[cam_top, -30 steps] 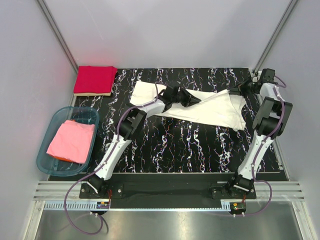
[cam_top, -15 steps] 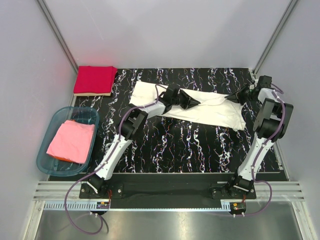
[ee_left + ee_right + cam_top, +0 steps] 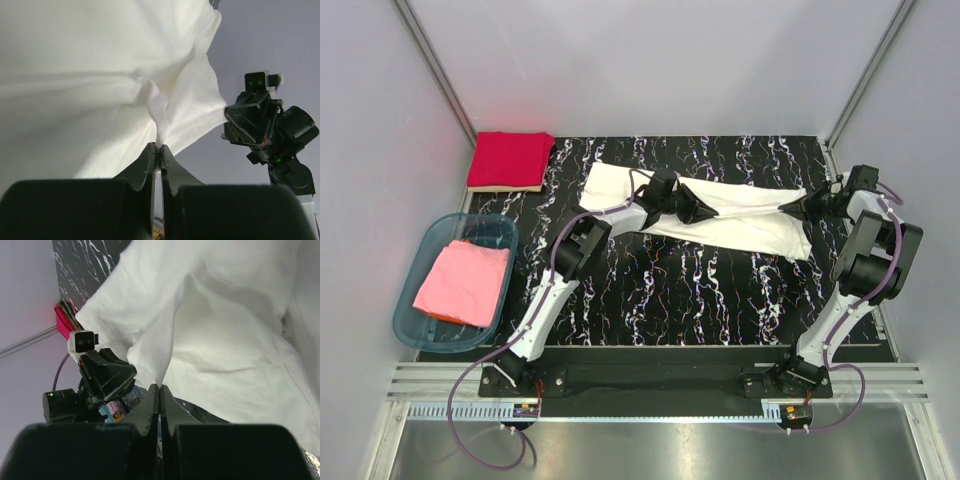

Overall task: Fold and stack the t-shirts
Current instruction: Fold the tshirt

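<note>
A white t-shirt (image 3: 740, 215) lies stretched across the back of the black marbled table, partly lifted. My left gripper (image 3: 708, 211) is shut on a pinch of its cloth near the middle; the left wrist view shows the fabric (image 3: 100, 75) bunching into the closed jaws of that gripper (image 3: 159, 150). My right gripper (image 3: 790, 204) is shut on the shirt's right end; the right wrist view shows that gripper (image 3: 159, 387) with cloth (image 3: 225, 330) rising from it. A folded red t-shirt (image 3: 509, 158) sits on a beige one at the back left. A pink t-shirt (image 3: 463, 282) lies in the blue bin.
The clear blue bin (image 3: 412, 335) stands off the table's left edge. Grey walls and metal posts close in the back and sides. The table's black marbled front half (image 3: 690, 300) lies between the two arms' bases.
My right gripper has moved toward the near side, pulling the shirt's right end with it. The shirt has grown more stretched. My left gripper has shifted slightly toward the front.
</note>
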Controlling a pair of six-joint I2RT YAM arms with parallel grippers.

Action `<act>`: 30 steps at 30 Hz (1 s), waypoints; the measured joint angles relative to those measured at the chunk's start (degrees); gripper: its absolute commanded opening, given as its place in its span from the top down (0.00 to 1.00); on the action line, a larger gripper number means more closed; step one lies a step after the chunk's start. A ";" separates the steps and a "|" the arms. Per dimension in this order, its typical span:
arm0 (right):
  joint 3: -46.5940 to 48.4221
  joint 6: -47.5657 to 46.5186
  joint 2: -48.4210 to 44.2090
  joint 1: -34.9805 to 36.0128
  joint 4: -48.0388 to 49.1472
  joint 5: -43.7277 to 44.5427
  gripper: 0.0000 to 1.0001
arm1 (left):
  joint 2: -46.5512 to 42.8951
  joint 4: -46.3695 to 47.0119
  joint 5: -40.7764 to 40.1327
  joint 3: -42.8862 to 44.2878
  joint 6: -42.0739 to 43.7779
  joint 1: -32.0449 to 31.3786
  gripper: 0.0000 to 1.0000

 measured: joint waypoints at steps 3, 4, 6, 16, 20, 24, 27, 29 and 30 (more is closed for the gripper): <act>-2.49 -0.28 -0.42 -0.24 0.00 0.44 1.00 | -0.22 -0.13 0.68 0.00 0.57 -0.07 0.92; -3.34 -0.37 -0.68 -0.35 -0.04 0.52 0.99 | -0.22 -0.48 0.81 0.00 0.85 -0.07 0.92; -4.59 -0.61 -1.25 -0.44 -0.07 1.05 0.99 | -0.22 -1.01 1.05 -0.17 1.16 -0.17 0.92; -7.65 -2.73 -2.16 -0.96 -0.07 2.86 0.99 | -0.22 -2.12 1.88 -1.53 2.95 -0.70 0.90; -9.11 -3.30 -2.16 -1.07 -0.09 3.87 0.97 | -0.22 -3.96 2.29 -1.84 4.52 -0.87 0.81; -9.92 -3.74 -2.16 -1.20 -1.36 5.88 0.82 | -0.22 -7.98 2.91 -0.96 8.55 -0.83 0.63; -9.68 -4.28 -2.16 -1.31 -2.43 7.17 0.71 | -1.03 -13.68 2.58 2.21 14.78 -0.72 0.60; -9.22 -4.59 -2.19 -1.36 -3.02 7.89 0.69 | -2.58 -16.98 2.12 2.69 18.64 -0.63 0.59; -8.66 -4.81 -2.19 -1.36 -3.54 8.11 0.69 | -3.21 -18.29 1.92 2.91 20.20 -0.55 0.59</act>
